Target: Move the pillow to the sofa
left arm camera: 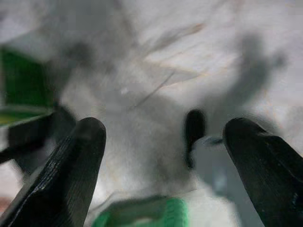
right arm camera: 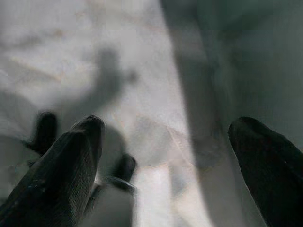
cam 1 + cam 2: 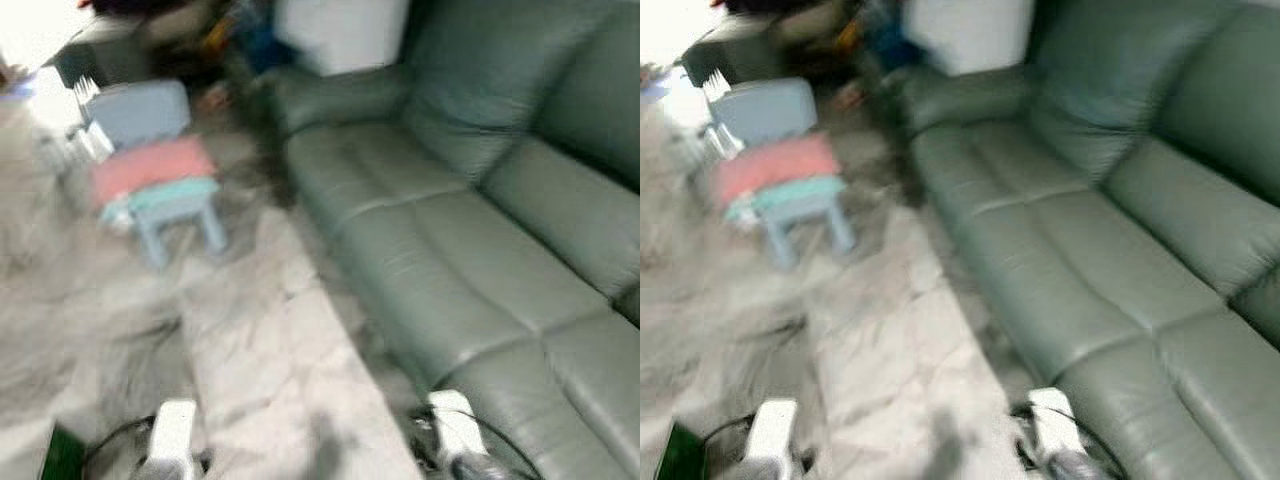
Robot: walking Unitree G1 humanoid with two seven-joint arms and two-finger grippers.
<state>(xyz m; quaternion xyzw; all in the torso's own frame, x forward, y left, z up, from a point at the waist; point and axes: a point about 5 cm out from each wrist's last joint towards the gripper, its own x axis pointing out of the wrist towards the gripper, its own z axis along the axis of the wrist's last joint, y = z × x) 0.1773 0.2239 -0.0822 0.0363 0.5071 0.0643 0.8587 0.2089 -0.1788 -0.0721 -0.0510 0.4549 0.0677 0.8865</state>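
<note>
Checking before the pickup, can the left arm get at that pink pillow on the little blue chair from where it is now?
Probably not yet. The pink pillow sits well ahead across open floor, while the left gripper hangs open, low by the robot.

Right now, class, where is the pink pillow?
In the head views, the pink pillow lies on the small blue chair on the robot's left, across the marble floor from the green sofa.
</note>
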